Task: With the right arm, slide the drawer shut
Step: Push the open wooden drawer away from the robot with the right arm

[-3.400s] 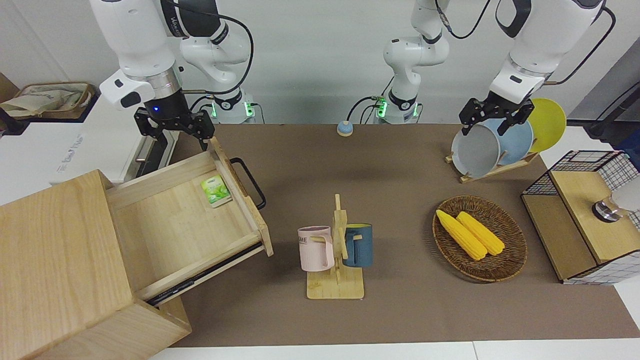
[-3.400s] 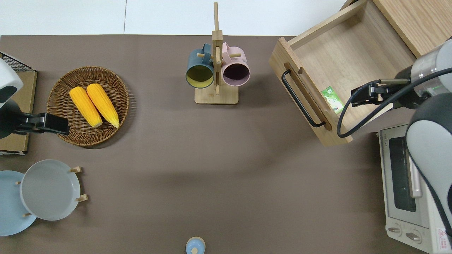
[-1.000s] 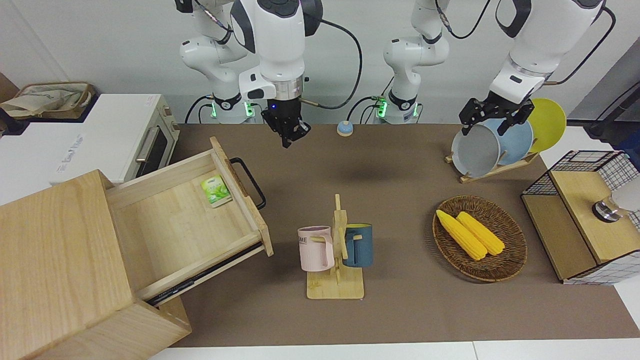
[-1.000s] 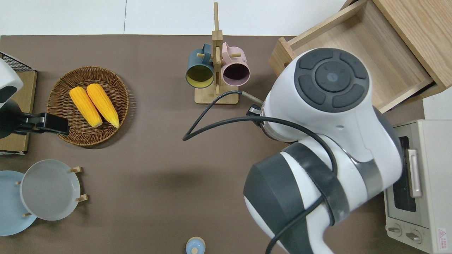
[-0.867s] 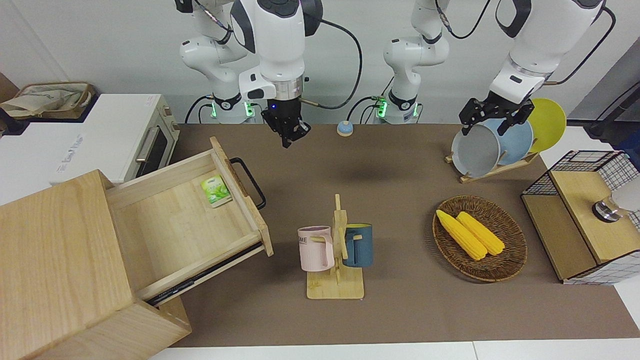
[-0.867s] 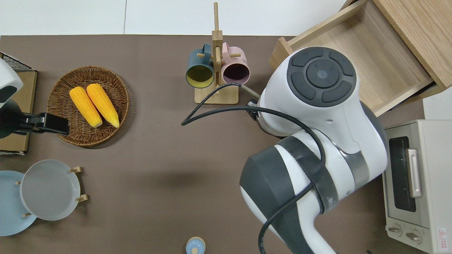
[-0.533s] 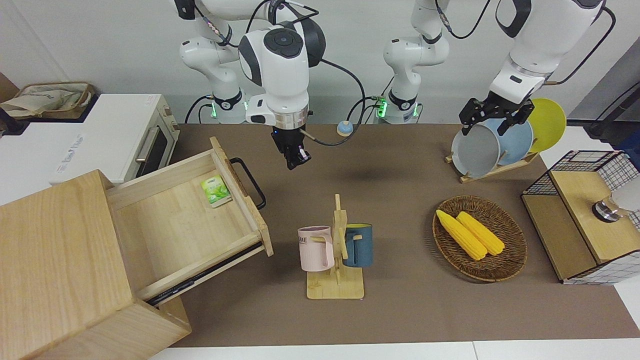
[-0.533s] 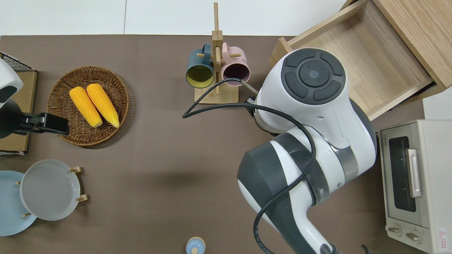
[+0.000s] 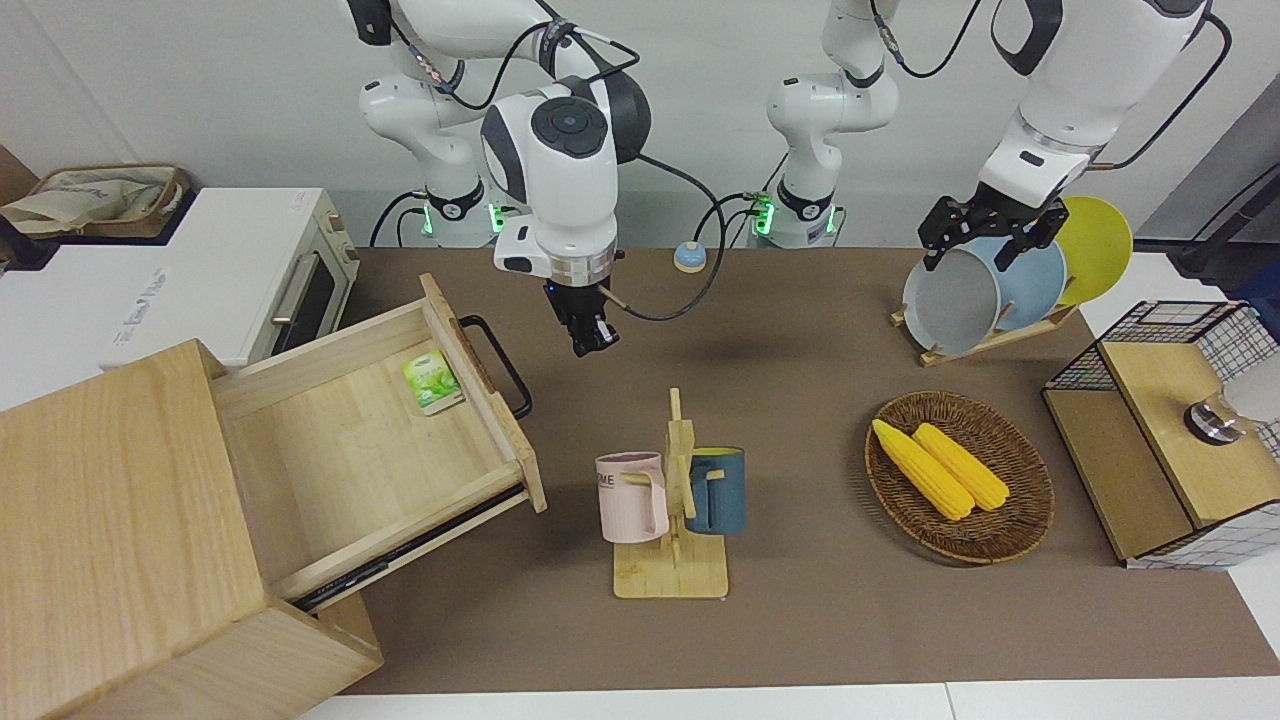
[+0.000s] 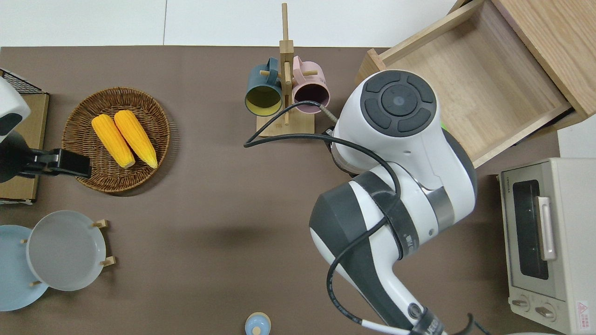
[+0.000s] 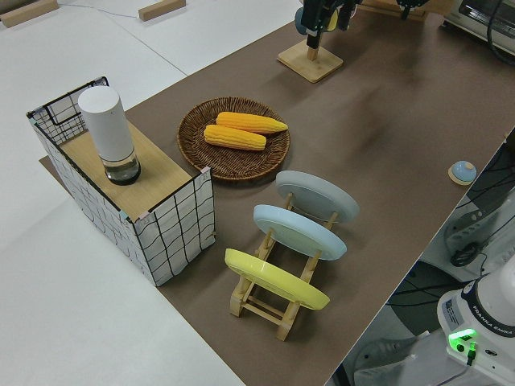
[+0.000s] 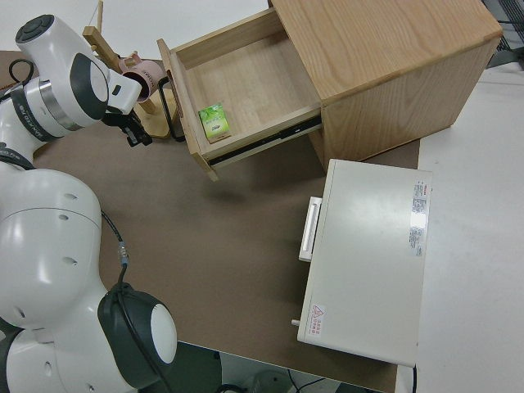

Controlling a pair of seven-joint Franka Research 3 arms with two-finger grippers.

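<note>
While the drawer [image 9: 380,430] stands pulled well out of the light-wood cabinet [image 9: 120,540] at the right arm's end of the tabletop [image 9: 800,620], the right end effector [image 9: 590,338] hangs over bare brown surface just beside the black loop handle [image 9: 497,365], not touching it. Its fingers look pressed together and hold nothing. This appears to be the approach step; next the fingertips should meet the drawer front and push it along its rails into the cabinet. A green packet [image 9: 431,381] lies inside. The pink mug [image 9: 630,497] shows letters "ME"; other writing is unreadable. The left arm is parked.
</note>
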